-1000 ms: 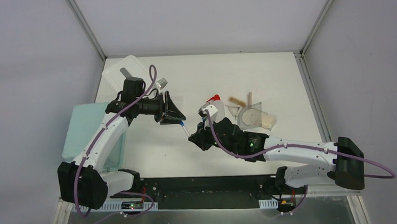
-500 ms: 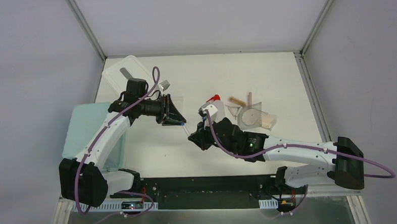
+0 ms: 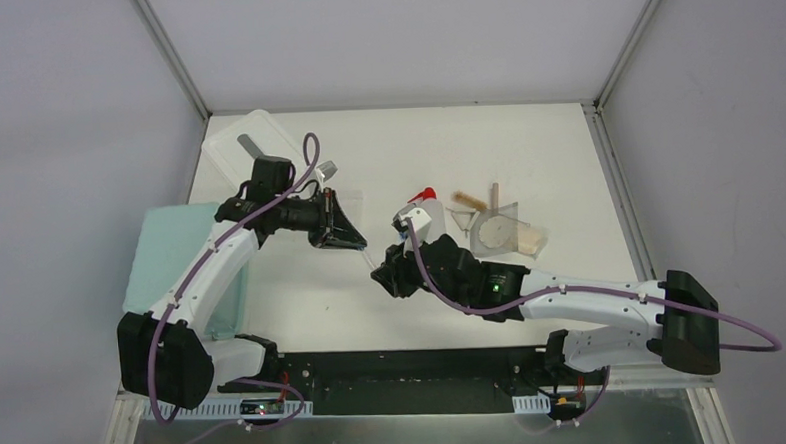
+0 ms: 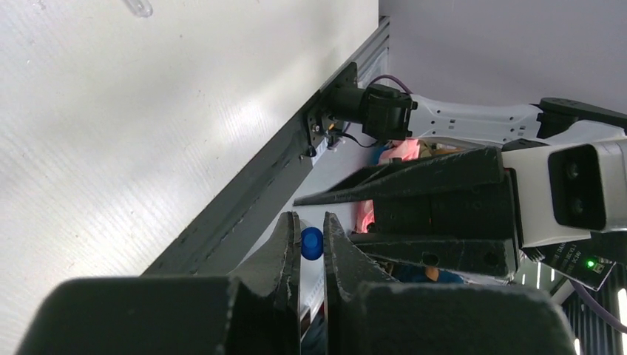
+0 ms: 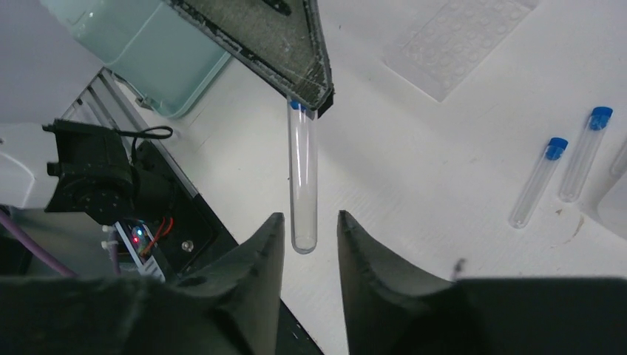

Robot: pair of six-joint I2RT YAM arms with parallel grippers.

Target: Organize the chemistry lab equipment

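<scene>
Right fingers (image 5: 260, 255) parted from tube (image 5: 303, 177), left fingers (image 4: 285, 248) clamped on it

Bright, even overhead light floods the white counter (image 3: 302, 296), shadows soft and faint. Wrist views now: left claw (image 4: 311, 222) looms blurred up close, right claw (image 5: 309, 216) dark and soft-edged, backgrounds sharp.

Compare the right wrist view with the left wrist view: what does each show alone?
Right wrist only: the full length of the small clear blue-capped tube, two more capped tubes lying flat, the clear rectangular rack, the pale teal bin. Left wrist only: the right arm's white camera housing, the cropped end of a clear tube on the table. Both: the tube's blue cap pinched in the left gripper; the white table.
</scene>
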